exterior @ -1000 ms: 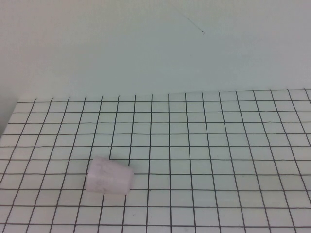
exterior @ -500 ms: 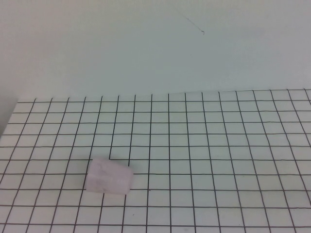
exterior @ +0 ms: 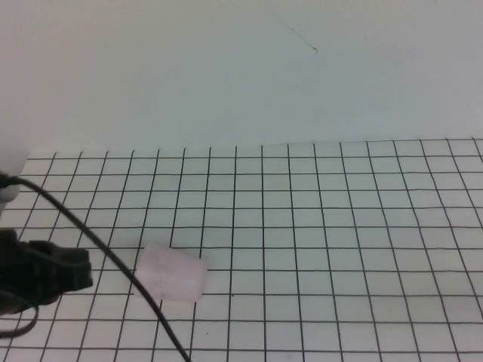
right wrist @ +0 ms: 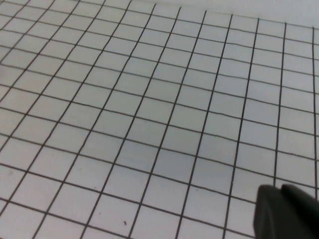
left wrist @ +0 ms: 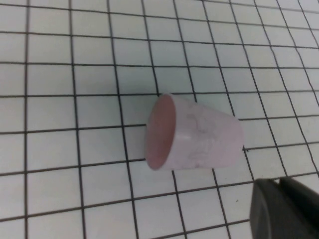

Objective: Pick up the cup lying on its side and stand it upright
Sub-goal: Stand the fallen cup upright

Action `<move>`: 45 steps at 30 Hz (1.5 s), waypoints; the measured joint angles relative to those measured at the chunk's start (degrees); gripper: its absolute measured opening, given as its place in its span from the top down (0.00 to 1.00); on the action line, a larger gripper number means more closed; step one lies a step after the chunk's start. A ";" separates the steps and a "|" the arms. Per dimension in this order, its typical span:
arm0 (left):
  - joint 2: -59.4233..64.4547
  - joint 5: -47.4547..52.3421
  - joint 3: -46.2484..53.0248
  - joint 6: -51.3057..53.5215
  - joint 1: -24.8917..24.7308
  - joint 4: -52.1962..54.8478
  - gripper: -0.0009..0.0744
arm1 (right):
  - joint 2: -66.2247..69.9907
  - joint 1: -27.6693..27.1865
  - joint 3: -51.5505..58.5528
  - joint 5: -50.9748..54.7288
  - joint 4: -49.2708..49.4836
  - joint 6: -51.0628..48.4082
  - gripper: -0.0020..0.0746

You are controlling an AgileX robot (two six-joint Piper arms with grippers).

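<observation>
One newly arrived left claw (exterior: 45, 273) beside cup (exterior: 173, 273).

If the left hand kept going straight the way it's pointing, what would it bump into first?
Probably the cup. The left hand sits at the table's left edge, pointing right at the cup lying on its side, with only bare grid table between them. Height is hard to judge, so it might pass just above. The right hand shows only over bare grid.

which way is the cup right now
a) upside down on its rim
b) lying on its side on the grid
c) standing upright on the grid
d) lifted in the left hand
b: the cup lies on its side on the grid mat, its open mouth showing sideways in the left wrist view; the left hand sits beside it, apart, and the right hand is over bare grid.
</observation>
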 joint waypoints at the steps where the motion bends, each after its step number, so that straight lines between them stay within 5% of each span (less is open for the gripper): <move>1: 2.60 0.61 -1.25 0.59 0.00 -0.57 0.98 | 0.00 0.00 0.00 0.40 0.00 -0.48 0.98; 4: 10.30 2.74 -5.05 0.72 0.00 -0.57 0.89 | 0.00 0.00 0.00 0.88 0.53 -1.33 0.98; 10: 23.02 10.06 -13.37 1.44 0.00 -1.44 0.43 | 0.00 0.00 0.00 1.41 0.97 -1.53 0.98; 12: 26.13 11.56 -15.81 1.79 0.00 -1.44 0.38 | 0.00 0.00 0.00 1.68 1.39 -1.51 0.98; 27: 40.00 10.29 -22.75 3.18 2.12 -2.21 0.45 | 0.00 0.00 0.00 3.28 2.06 -1.51 0.98; 35: 44.10 20.55 -23.33 15.73 8.77 -21.42 0.45 | 0.00 0.00 0.00 3.31 2.06 -1.51 0.98; 45: 49.27 21.19 -23.33 16.18 7.96 -23.65 0.49 | 0.00 0.00 0.00 2.89 2.21 -1.51 0.98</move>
